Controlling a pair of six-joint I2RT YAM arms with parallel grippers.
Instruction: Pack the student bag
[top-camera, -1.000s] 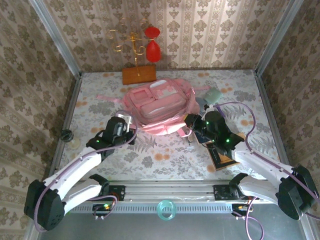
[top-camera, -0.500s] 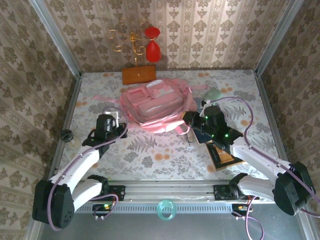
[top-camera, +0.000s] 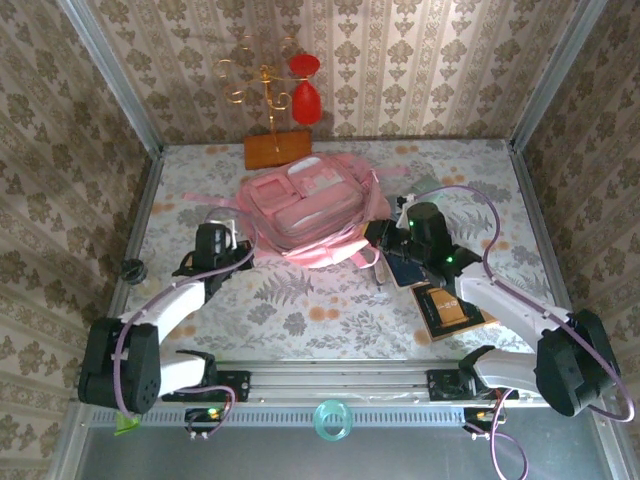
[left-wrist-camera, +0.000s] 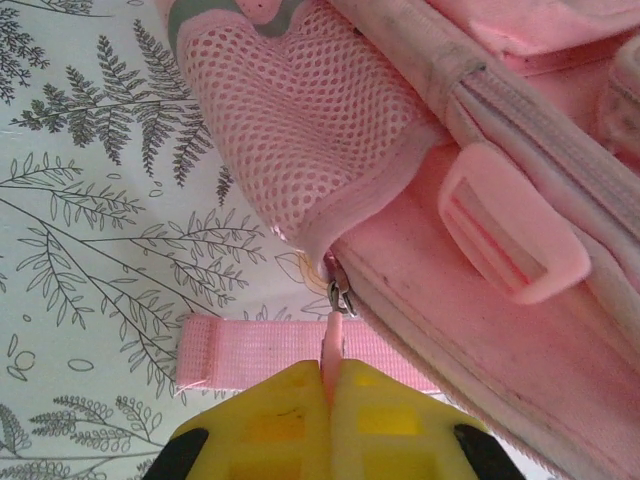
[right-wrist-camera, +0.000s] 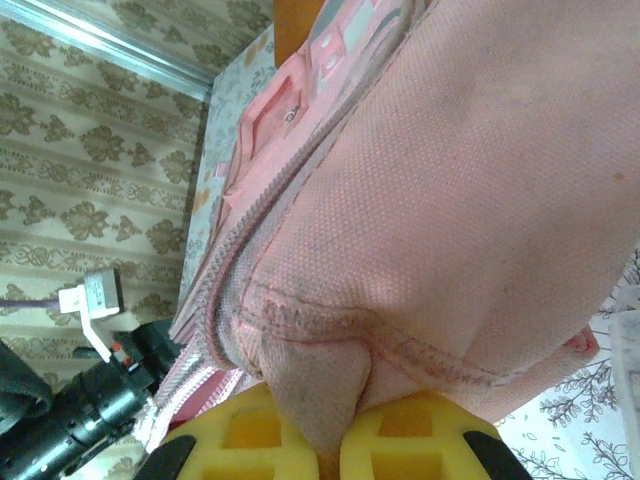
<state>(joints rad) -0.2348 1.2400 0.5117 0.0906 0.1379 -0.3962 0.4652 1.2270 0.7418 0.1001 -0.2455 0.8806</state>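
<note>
A wooden block (top-camera: 278, 148) is sitting at the far edge of the floral desk (top-camera: 320, 310) before me, carrying a gold wire stand (top-camera: 250, 75) with a red ornament (top-camera: 305, 98) hanging on it. On my right, a dark book (top-camera: 403, 272) is lying just beside a wood-framed board (top-camera: 447, 315). A teal ring (top-camera: 332, 420) is lying by the near rail.

The left arm stretches forward and low, and the left pincer (left-wrist-camera: 330, 380) is closed, its yellow fingers (left-wrist-camera: 270, 420) pressed together on a pink zip pull (left-wrist-camera: 331, 340). The right arm bends inward, the right pincer (right-wrist-camera: 322, 425) clamped on a corner of the student bag (right-wrist-camera: 430, 220).
</note>
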